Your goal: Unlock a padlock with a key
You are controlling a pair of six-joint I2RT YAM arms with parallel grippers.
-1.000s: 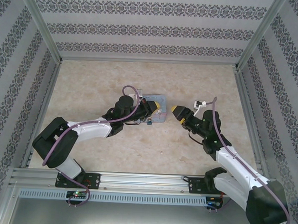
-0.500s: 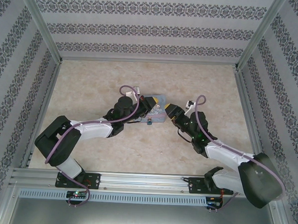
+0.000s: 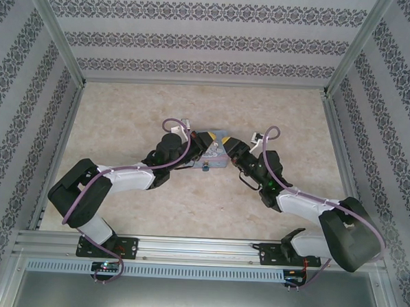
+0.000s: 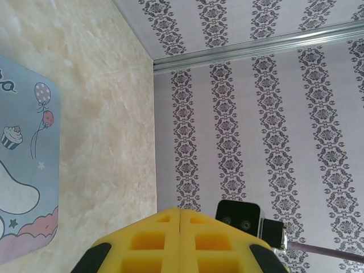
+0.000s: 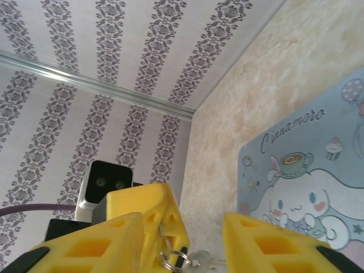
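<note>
Meeting over the pale-blue rectangular tin with the cartoon dog, the two arms face tip to tip above the beige marbled table. The left gripper is clenched, its yellow pads pressed flat together. From the right wrist, a small silvery ring shows at its tip with the tiny greyish metal key beside it. The key appears to be pinched there, though the contact itself is hidden. The right gripper has its jaws parted, still just short of the left gripper's tip, grasping nothing. The tiny teal-blue padlock lies on the table just beside the tin's near edge, apart from both grippers; whether it is hooked to the tin cannot be told. The step in hand is judged to be a transfer or re-grip of the key. Done well, the right jaws take the key by its head, blade free and pointing outward, and the left lets go only once that hold is firm. A grip on the loose ring alone would leave the key swinging and hard to aim.
</note>
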